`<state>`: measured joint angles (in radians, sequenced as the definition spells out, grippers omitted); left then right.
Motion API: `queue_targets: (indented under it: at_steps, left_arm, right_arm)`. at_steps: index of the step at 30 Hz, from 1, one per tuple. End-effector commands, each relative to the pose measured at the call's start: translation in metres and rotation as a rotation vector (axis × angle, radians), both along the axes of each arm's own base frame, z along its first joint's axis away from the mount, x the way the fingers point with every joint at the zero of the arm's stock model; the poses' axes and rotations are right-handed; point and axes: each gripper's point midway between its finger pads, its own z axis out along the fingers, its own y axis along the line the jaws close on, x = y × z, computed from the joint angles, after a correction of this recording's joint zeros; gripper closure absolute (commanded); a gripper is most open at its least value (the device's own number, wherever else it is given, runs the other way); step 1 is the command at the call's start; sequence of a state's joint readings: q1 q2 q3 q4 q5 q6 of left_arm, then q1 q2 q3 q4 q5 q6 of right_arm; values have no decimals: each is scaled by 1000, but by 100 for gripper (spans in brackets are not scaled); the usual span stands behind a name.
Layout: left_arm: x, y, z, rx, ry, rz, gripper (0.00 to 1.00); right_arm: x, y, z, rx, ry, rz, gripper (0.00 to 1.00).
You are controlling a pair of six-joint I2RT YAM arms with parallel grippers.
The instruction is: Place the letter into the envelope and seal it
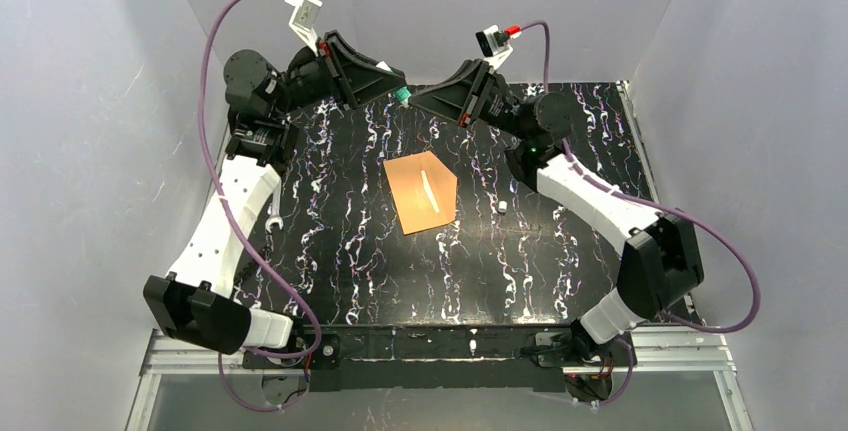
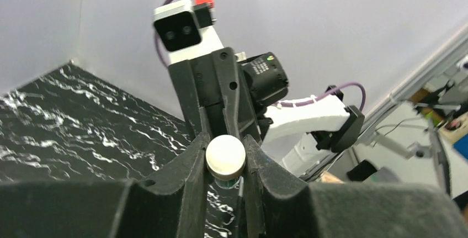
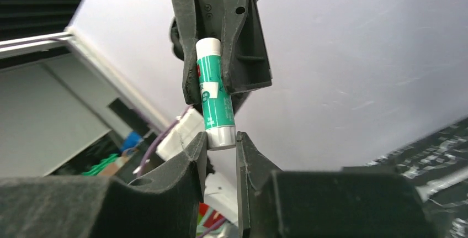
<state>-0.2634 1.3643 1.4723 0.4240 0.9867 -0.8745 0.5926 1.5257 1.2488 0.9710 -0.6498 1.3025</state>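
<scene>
**Ana:** While both claws hang over the far middle of the table (image 1: pixel 340 251), why do they share one object?

**Ben:** It's a glue stick (image 3: pixel 215 100). The left gripper (image 2: pixel 225 151) is closed narrowly on the green body near one white end. The right gripper (image 3: pixel 221 141) pinches the other white end, with a finger pressed to each side. I'd judge that one steadies the tube so the other can pull or twist the cap, which a single claw can't do. The glue would be for sealing.

**Ana:** Where's the envelope (image 1: pixel 410 186)?

**Ben:** It lies flat in the middle of the table, nearer than the claws and well apart from them, with its pale strip (image 1: pixel 428 191) facing up. The letter shows in no view. It is probably already inside, though I can't confirm that.

**Ana:** What does each camera add?

**Ben:** The overhead view places the envelope, but shows the stick only as a green speck between the fingertips. The left wrist view sees the stick end-on, as a white disc wedged between its own fingers. The right wrist view shows its whole green length, with the left claw clamped around the upper part. Neither wrist view catches the envelope.
</scene>
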Motion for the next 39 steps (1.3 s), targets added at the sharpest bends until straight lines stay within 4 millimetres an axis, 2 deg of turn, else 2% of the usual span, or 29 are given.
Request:
queue_targets:
  at_steps: [1, 2, 3, 4, 7, 10, 12, 16, 19, 26, 30, 34, 36, 39]
  left_arm:
    - [-40, 11, 29, 32, -275, -74, 100]
    - [-37, 11, 31, 23, -277, -55, 100]
    - [-34, 12, 33, 12, -277, -34, 100]
    - [-30, 12, 33, 2, -272, -11, 100]
    - [-21, 15, 34, -21, -272, 47, 100]
    - [-18, 16, 34, -27, -286, 72, 100]
    - [-15, 17, 36, -34, -290, 92, 100]
    - [0, 22, 45, -118, -163, 168, 100]
    - [4, 23, 44, -168, -46, 169, 100]
    - [4, 21, 34, -211, 112, 139, 100]
    - [3, 21, 32, -211, 127, 129, 100]
    - [1, 20, 33, -200, 107, 120, 100]
    - [1, 20, 33, -202, 111, 123, 100]
    - [3, 20, 32, -209, 129, 123, 100]
  right_arm:
    - [-36, -38, 72, 269, -116, 132, 99]
    - [-32, -36, 71, 264, -90, 122, 99]
    - [-28, -36, 70, 256, -91, 94, 87]
    - [-17, -30, 62, 208, -55, 43, 74]
    - [6, -22, 40, 47, -126, -177, 38]
    - [5, -22, 37, -27, -227, -248, 22]
    - [2, -19, 35, -68, -269, -251, 19]
    - [3, -8, 18, -214, -359, -319, 18]
    - [13, -4, 15, -288, -389, -397, 20]
    - [22, 2, 34, -265, -389, -413, 30]
    - [20, 6, 40, -235, -370, -377, 37]
    - [19, 11, 40, -220, -320, -337, 40]
    - [18, 14, 40, -203, -300, -312, 46]
    - [15, 15, 42, -170, -282, -291, 65]
